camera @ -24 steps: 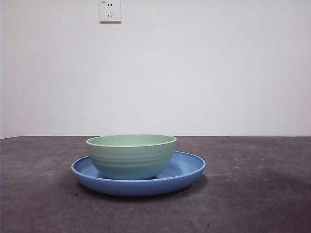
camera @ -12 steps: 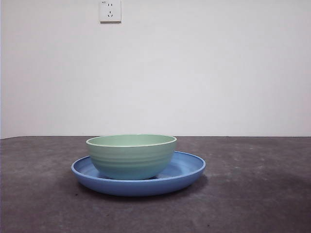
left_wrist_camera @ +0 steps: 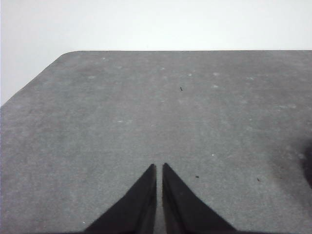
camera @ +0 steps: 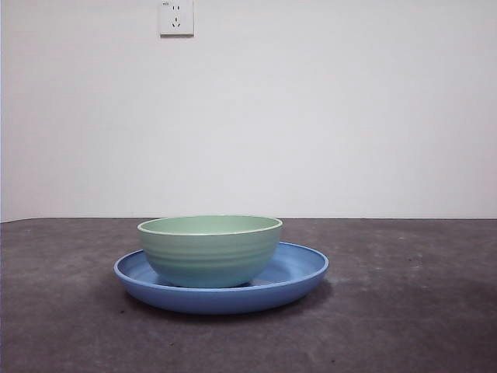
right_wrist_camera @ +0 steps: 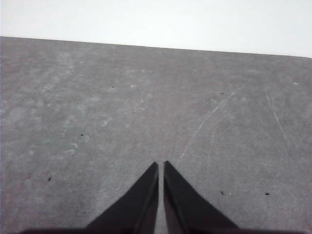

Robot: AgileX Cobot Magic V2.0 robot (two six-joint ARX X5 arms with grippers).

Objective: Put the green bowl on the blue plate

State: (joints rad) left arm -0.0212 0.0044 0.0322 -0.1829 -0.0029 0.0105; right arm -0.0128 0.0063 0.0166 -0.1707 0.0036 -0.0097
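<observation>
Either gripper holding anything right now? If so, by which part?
Nothing held. Left gripper and right gripper are both shut on nothing over bare table. The green bowl sits free on the blue plate.

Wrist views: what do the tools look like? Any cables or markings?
Both look the same: the left tool and the right tool each show two plain matte black jaws, wedge-shaped, broad at the base and tapering to a sharp point. No cables, labels or markings show. The arms themselves are out of frame in every view.
</observation>
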